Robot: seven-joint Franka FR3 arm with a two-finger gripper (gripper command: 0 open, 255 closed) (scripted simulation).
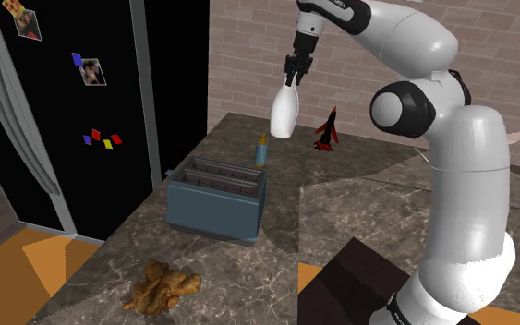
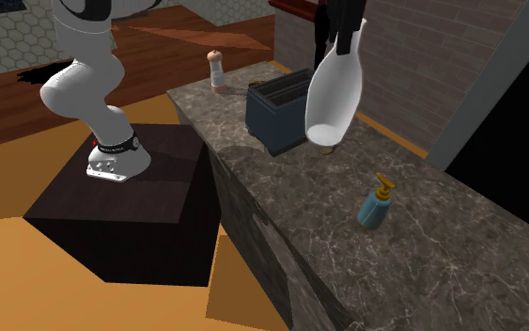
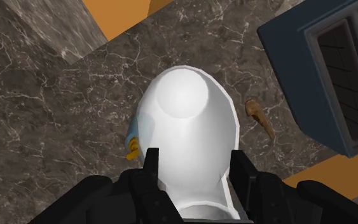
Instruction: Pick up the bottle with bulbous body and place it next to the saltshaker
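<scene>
My claw (image 1: 293, 78) is clamped on the neck of the white bulbous bottle (image 1: 284, 113), fingers (image 3: 152, 167) pressed to either side. The bottle hangs base down in the air, clear of the dark marbled counter (image 1: 359, 198). In the shoulder view, the small blue pump bottle (image 1: 261, 150) stands at 7 o'clock from it, the blue toaster (image 1: 216, 198) farther along that line, and a red rocket toy (image 1: 326, 131) at 4 o'clock. In the second exterior view, the saltshaker (image 2: 216, 68) stands at 9 o'clock from the bottle, well apart, beyond the toaster.
</scene>
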